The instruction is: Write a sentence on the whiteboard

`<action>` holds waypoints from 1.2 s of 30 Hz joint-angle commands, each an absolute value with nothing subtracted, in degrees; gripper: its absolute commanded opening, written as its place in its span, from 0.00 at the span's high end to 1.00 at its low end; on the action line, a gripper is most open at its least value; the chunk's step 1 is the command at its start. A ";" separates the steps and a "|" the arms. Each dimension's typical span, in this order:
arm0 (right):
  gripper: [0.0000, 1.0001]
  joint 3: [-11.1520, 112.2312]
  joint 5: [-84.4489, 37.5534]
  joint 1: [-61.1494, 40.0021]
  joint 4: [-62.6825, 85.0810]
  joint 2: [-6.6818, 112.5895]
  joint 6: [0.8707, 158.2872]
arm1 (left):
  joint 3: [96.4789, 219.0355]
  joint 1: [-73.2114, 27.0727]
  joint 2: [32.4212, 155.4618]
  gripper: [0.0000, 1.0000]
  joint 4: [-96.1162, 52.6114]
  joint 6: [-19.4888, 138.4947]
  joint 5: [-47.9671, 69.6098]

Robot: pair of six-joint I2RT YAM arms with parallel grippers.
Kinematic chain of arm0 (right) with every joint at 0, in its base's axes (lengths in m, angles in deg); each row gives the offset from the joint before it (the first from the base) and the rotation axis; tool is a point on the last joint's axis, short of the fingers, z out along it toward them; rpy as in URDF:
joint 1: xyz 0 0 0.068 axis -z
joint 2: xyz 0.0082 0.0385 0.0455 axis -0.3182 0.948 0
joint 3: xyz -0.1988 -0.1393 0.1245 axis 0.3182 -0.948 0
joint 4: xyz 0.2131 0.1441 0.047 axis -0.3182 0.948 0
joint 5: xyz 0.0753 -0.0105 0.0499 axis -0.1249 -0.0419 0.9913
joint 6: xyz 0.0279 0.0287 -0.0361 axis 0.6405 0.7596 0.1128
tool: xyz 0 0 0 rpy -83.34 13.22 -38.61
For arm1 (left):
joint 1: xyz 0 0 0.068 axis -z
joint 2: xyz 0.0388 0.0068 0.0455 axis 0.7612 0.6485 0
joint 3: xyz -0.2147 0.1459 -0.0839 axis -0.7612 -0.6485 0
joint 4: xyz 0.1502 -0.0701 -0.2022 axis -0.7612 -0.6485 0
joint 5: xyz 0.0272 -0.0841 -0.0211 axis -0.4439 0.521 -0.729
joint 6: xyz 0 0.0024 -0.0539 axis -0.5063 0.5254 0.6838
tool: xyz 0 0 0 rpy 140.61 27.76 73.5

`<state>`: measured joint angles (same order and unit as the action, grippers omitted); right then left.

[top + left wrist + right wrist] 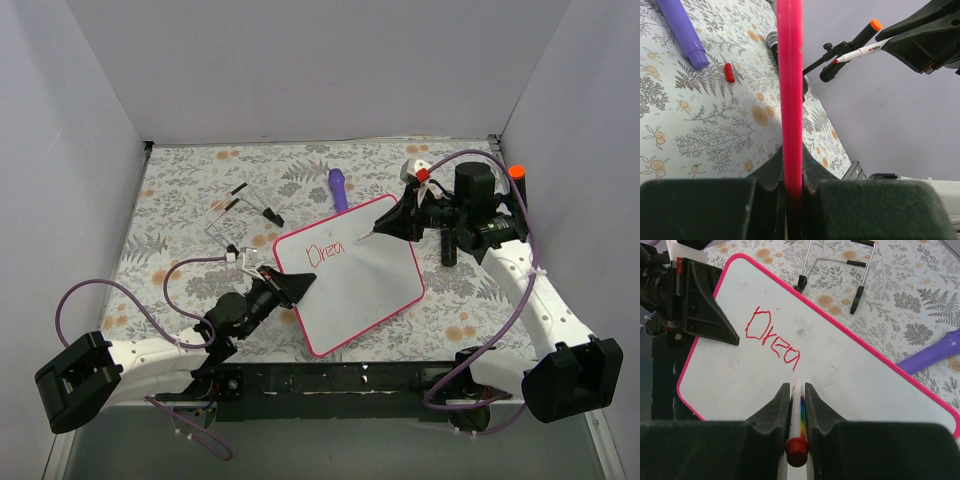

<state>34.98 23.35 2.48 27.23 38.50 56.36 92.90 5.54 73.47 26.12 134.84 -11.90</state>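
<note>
The thin red handwritten sentence (772, 340) reads only "Drea", in slightly wobbly strokes on the small white whiteboard with a pink-red rounded frame (855, 380), so I judge the task barely begun: the rest of that word and everything after it is left. The last letter lies just ahead of the right pincer (797, 386), which is pressed together on a slim white marker (799, 407) pointing at the board. Opposite, the left pincer (298, 286) pinches the frame's edge above the floral-patterned counter (170, 210).
</note>
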 commanded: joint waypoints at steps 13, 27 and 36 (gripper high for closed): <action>0.99 33.35 24.46 3.00 22.91 36.03 59.40 | 96.40 4.48 71.36 1.00 31.25 135.37 -10.27; 0.99 33.97 24.37 3.00 22.64 36.30 60.63 | 97.54 4.31 70.74 1.00 29.14 135.11 -8.43; 0.99 35.11 25.52 3.08 23.61 37.26 60.29 | 98.07 4.22 71.01 1.00 28.88 135.64 -7.37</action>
